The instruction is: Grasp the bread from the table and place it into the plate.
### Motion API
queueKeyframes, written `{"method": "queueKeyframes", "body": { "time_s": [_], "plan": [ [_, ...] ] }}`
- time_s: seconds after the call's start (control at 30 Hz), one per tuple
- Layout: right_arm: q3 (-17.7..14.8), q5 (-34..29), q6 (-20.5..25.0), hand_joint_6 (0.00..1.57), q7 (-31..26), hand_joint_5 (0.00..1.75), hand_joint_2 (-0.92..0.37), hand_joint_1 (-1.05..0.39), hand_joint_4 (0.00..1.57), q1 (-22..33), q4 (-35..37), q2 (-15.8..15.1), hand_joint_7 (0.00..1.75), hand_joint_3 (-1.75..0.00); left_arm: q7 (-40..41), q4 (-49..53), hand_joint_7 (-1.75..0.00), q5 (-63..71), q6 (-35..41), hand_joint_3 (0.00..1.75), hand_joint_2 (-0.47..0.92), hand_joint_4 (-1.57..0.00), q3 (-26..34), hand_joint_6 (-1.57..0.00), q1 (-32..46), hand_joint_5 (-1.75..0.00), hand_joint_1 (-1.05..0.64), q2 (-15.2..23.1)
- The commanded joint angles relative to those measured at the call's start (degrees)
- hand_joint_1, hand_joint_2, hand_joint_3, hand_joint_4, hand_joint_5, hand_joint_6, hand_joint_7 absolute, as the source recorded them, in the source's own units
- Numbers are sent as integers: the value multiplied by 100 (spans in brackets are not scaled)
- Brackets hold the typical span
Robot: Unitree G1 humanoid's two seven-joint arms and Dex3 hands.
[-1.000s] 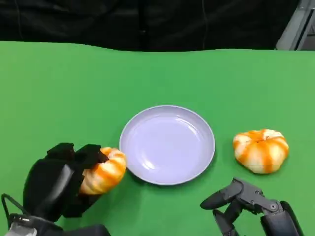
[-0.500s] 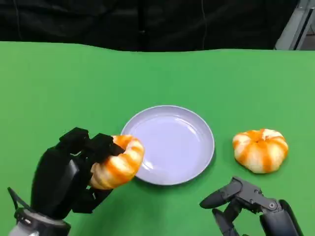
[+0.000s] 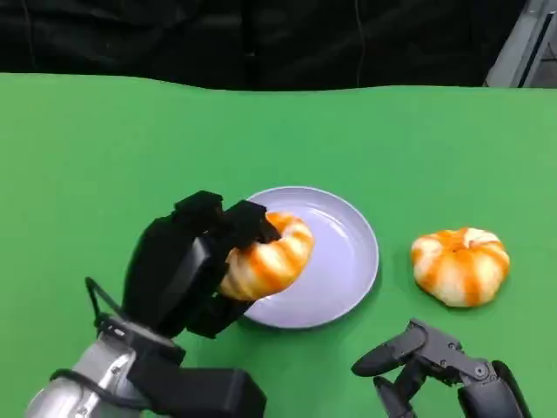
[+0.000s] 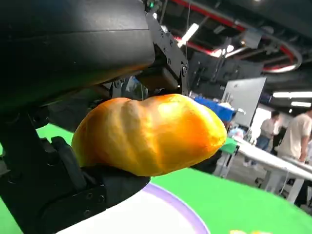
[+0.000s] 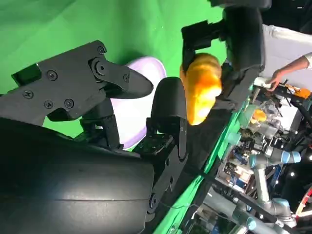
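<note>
My left hand (image 3: 187, 270) grips an orange, white-striped bread roll (image 3: 265, 259) and holds it above the left part of the lavender plate (image 3: 344, 252). Close up in the left wrist view, the roll (image 4: 151, 134) sits between the black fingers (image 4: 63, 190) with the plate's rim (image 4: 183, 212) below it. The right wrist view shows the same roll (image 5: 201, 87) held by the left hand (image 5: 239, 44) over the plate (image 5: 134, 105). My right hand (image 3: 435, 366) stays low at the front right, fingers apart and holding nothing.
A second round orange-and-white bread (image 3: 460, 265) lies on the green table (image 3: 104, 157) just right of the plate. Behind the table hangs a black curtain. People stand by tables in the background of the left wrist view.
My left hand has lifted the roll and carried it right and away from me, from beside the plate's left rim to above the plate. The right hand has barely moved.
</note>
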Motion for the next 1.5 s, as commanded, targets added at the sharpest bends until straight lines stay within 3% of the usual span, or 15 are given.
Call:
{"method": "queueKeyframes", "body": {
  "time_s": [0.03,0.27,0.3,0.33,0.37,0.4,0.47,0.53,0.6,0.73,0.9,1.23,1.3,1.5],
  "plan": [
    [7,-8,-10,66,-56,152,-67,-21,69,38,-54,-15,106,-80,-70,324,-156,6,151,154,18,-95,-120,-84,-364,-175,-15,-111],
    [26,-23,-6,66,-85,152,-67,-22,69,32,-50,-23,106,-81,-270,519,-159,-42,327,144,28,-92,-269,-80,-566,-175,-17,-175],
    [48,-52,4,66,-94,152,-67,-22,69,29,-54,-13,106,-81,-1144,303,-159,53,1032,144,28,-92,-365,-80,-591,-175,-17,-225],
    [64,-73,12,66,-103,152,-67,-21,70,27,-57,-6,106,-81,-1816,124,-88,123,1580,80,60,-51,-441,-49,-605,-106,-26,-261],
    [76,-88,18,66,-109,152,-67,-21,70,26,-59,-2,106,-81,-2300,-30,-50,172,1981,49,75,-43,-492,-45,-605,-71,-29,-286],
    [93,-121,36,66,-125,152,-66,-21,70,31,-70,8,106,-82,-2748,-238,-25,309,2386,30,85,-33,-576,-38,-557,-45,-34,-279],
    [108,-156,57,67,-142,151,-66,-20,70,40,-83,19,106,-82,-3121,-515,-9,454,2778,26,90,-11,-675,-23,-474,-25,-49,-252],
    [118,-158,79,67,-133,150,-66,-20,70,47,-94,30,106,-82,-3520,-763,-4,558,3166,25,92,-6,-783,-19,-397,-19,-53,-228],
    [127,-149,105,67,-119,150,-66,-20,70,53,-105,38,106,-82,-3872,-953,-1,648,3489,36,92,-1,-884,-8,-333,-4,-66,-205],
    [131,-179,139,67,-119,150,-65,-20,71,32,-110,42,106,-83,-4267,-1118,0,619,3704,51,92,0,-982,-3,-253,0,-79,-89],
    [144,-190,167,67,-117,150,-64,-18,71,7,-106,35,105,-84,-4530,-1340,-1,523,3737,57,92,0,-974,-3,-159,0,-85,71],
    [194,-229,186,67,-175,151,-63,-18,71,-32,-59,66,104,-87,-3690,-2303,-1,-492,2623,61,92,0,-49,-4,841,0,-76,623],
    [204,-226,206,67,-178,151,-63,-18,70,-37,-65,79,105,-87,-3400,-2376,-3,-836,2104,56,92,-4,220,-8,1104,-2,-72,729],
    [200,-218,275,67,-165,151,-63,-18,70,-37,-104,63,105,-88,-2910,-2331,-16,-1681,886,28,92,-36,853,-42,1753,-26,-43,862]
  ]
}}
